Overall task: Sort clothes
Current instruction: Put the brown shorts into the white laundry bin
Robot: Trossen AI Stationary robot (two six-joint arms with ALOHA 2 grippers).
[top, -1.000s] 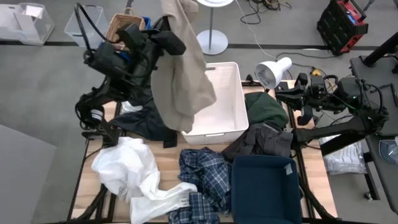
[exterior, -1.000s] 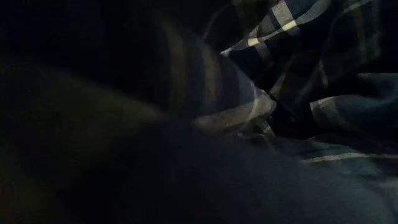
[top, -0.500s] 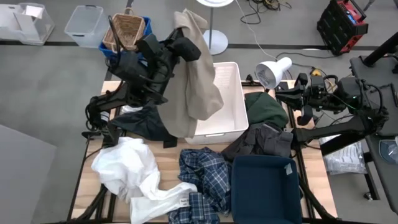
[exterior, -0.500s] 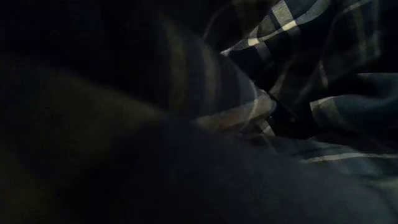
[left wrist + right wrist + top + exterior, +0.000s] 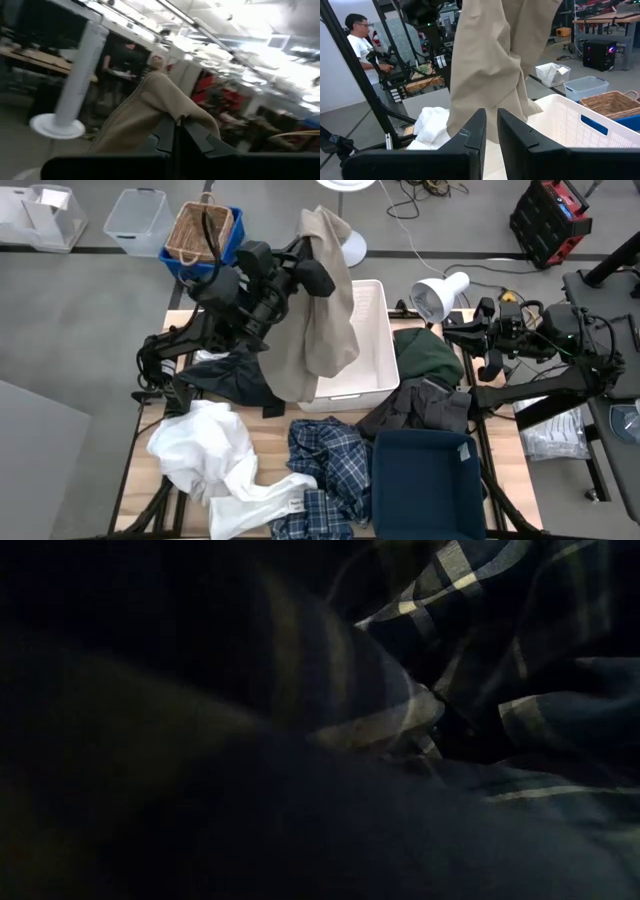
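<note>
High view gives us the table [image 5: 140, 460] first, wooden-topped and crowded with clothes. A white plastic bin [image 5: 375, 340] sits at its far middle, and a dark blue bin [image 5: 425, 485] stands at the near right. Between them lie a dark green piece [image 5: 430, 355] and a black piece [image 5: 420, 410], the green one just beside the white bin. A blue-and-white plaid shirt [image 5: 330, 465] is heaped at the near centre, touching the dark blue bin, with a white garment [image 5: 215, 455] spread to its left. Another dark garment [image 5: 235, 375] lies under the left arm.

We see the tan garment [image 5: 320, 310] hanging in the air, draped over the white bin's left edge, its top pinched in the left end effector [image 5: 318, 275], which is clamped tight on the fabric. Our right end effector [image 5: 455, 330] waits at the table's right edge, its fingers [image 5: 475, 135] nearly together and holding nothing.

Low view is almost wholly dark; we can probably make out plaid cloth [image 5: 480, 660] pressed close to the lens.
</note>
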